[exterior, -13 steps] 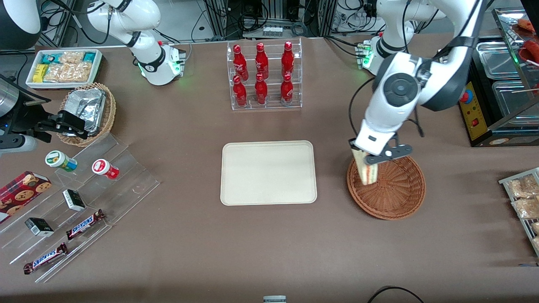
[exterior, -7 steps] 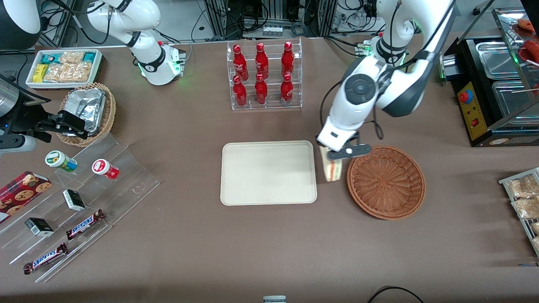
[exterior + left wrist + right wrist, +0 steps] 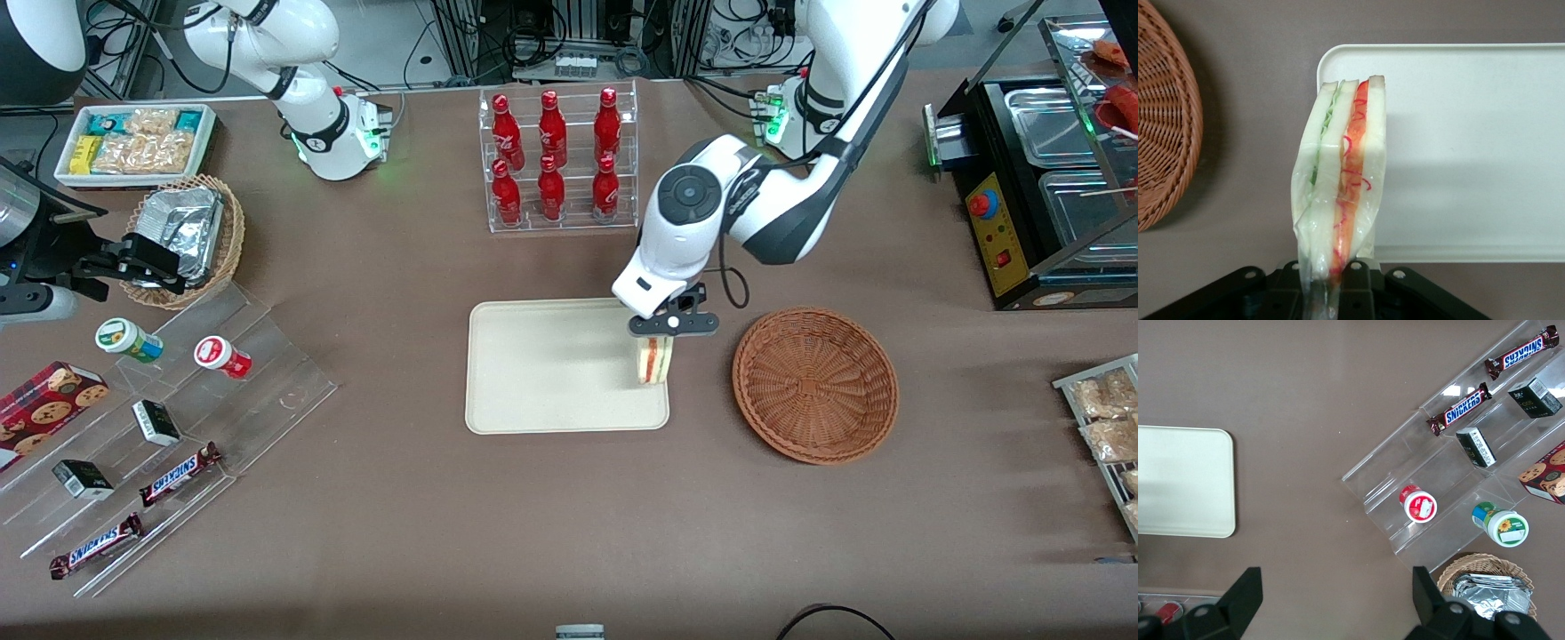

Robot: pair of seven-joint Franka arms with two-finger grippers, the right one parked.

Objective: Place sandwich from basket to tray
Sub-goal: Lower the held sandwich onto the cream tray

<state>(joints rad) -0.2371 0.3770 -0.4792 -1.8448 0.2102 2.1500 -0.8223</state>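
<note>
Plastic-wrapped triangular sandwich [image 3: 1341, 193] hangs from end effector [image 3: 660, 336] above smooth tray [image 3: 533, 373].

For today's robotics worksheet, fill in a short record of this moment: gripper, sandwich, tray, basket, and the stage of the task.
gripper: the gripper hangs above the tray's edge nearest the basket, shut on the sandwich
sandwich: the sandwich, in clear wrap, hangs from the gripper, its cut edge with red and green filling showing
tray: the tray holds nothing yet
basket: the basket, beside the tray, holds nothing
stage: sandwich lifted out, not yet released
</note>
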